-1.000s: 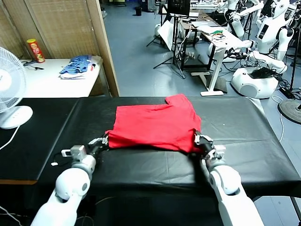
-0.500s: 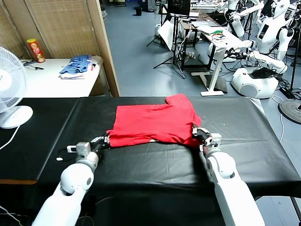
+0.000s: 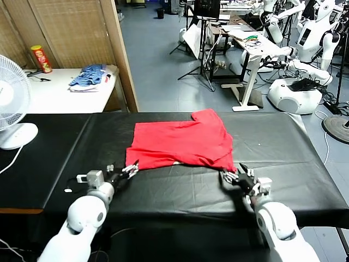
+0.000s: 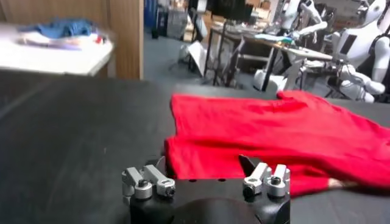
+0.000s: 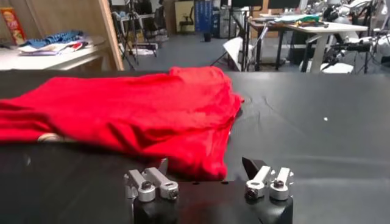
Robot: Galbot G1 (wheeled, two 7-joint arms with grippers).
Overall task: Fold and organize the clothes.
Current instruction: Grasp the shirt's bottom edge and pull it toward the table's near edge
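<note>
Your red T-shirt [image 3: 179, 144] lay folded once on the black table [image 3: 283, 158], near its middle, with one sleeve poking out at the far edge and the near hem bunched and uneven. Both grippers sat just off that near hem with nothing in them: the left gripper [image 3: 128, 171] had its fingers spread beside the near left corner, and the right gripper [image 3: 235, 175] stood apart beside the near right corner.

You could have run into trouble in a few ways from there. The loose top layer looked ready to slide if a finger brushed it, which would have undone the fold. A pinch at the rumpled hem might have caught only one layer, or dragged the black table cover up with it. The stray sleeve would likely have spoiled a neat stack unless you tucked it in.

The table cover was wrinkled and glossy. A white fan [image 3: 12, 103] stood at your left, with a side table [image 3: 60, 95] behind it carrying a blue striped pile [image 3: 90, 76] and a red can [image 3: 41, 58]. Beyond were other robots [image 3: 302, 60] and desks.
</note>
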